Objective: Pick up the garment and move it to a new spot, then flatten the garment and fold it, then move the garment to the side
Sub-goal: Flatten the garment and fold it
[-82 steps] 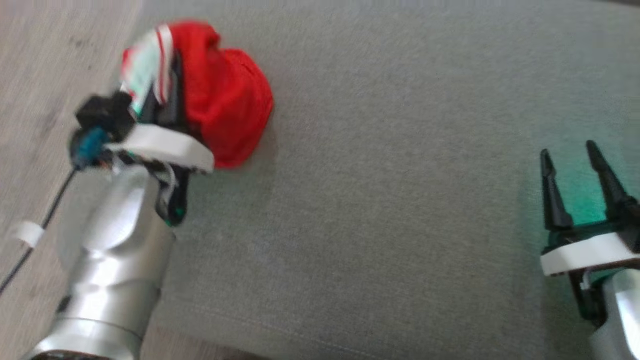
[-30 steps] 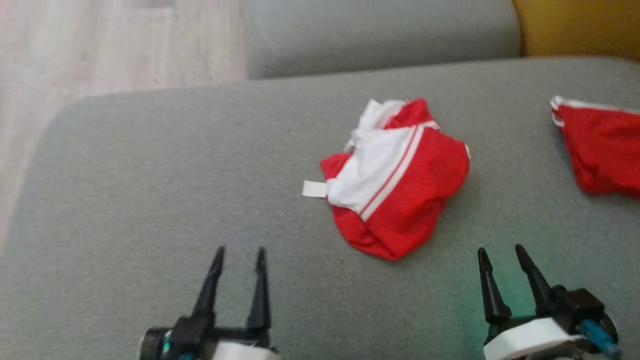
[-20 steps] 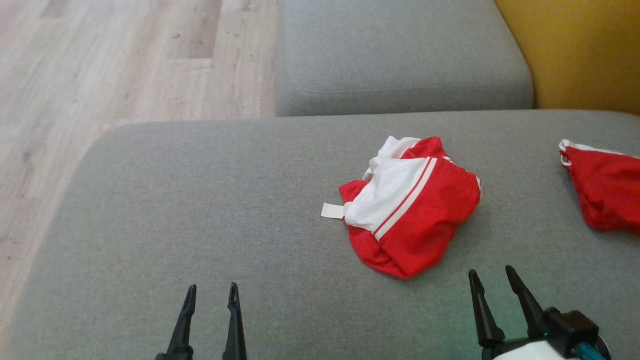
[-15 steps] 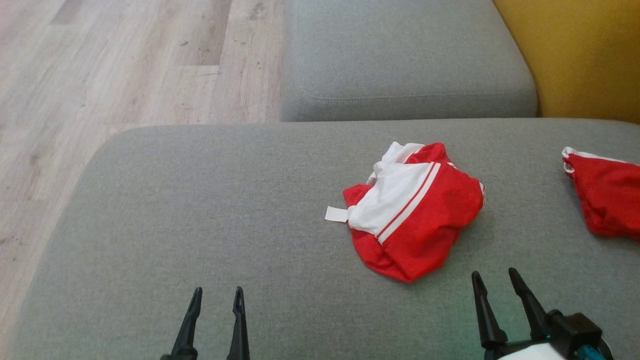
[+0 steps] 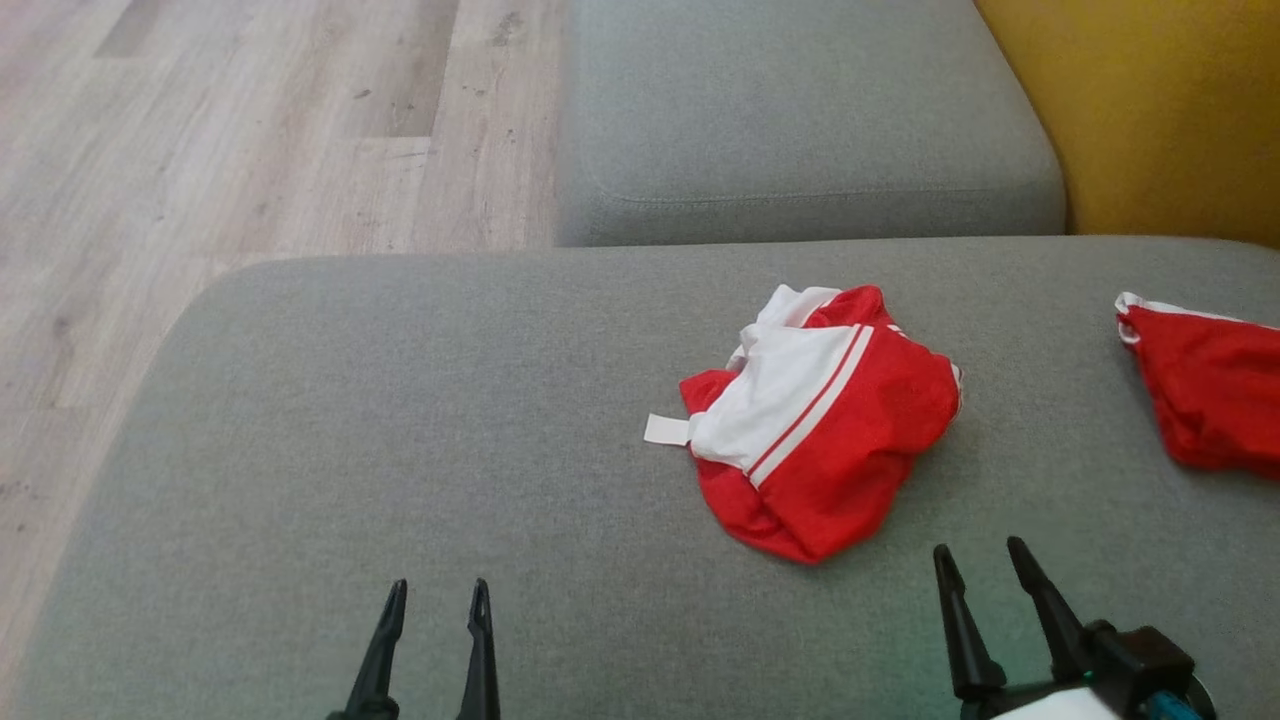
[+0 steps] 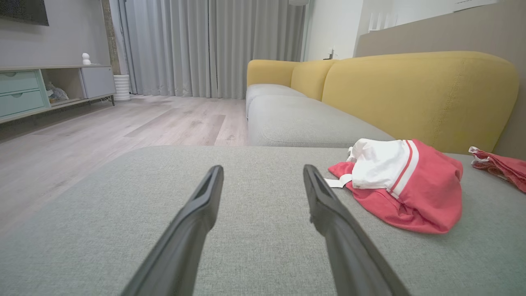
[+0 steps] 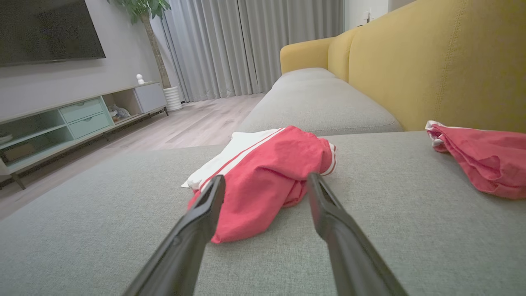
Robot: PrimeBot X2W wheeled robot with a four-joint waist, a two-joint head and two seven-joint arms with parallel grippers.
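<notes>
A crumpled red garment (image 5: 825,425) with a white panel, white stripes and a small white tag lies in a heap on the grey sofa seat (image 5: 400,420), right of centre. It also shows in the left wrist view (image 6: 404,187) and the right wrist view (image 7: 267,176). My left gripper (image 5: 438,592) is open near the seat's front edge, well to the garment's left, nothing between its fingers (image 6: 197,213). My right gripper (image 5: 982,560) is open just in front of the garment's near right side, apart from it, its fingers (image 7: 324,209) empty.
A second red garment (image 5: 1205,385) lies at the seat's far right. Another grey cushion (image 5: 800,120) lies beyond, with the yellow backrest (image 5: 1150,100) along the right. Wooden floor (image 5: 200,150) runs to the left. A TV cabinet (image 7: 65,123) stands across the room.
The left gripper has let go of the garment, which now lies on the seat, and both grippers are raised and open. The head camera has tilted up; both grippers are still moving slowly.
</notes>
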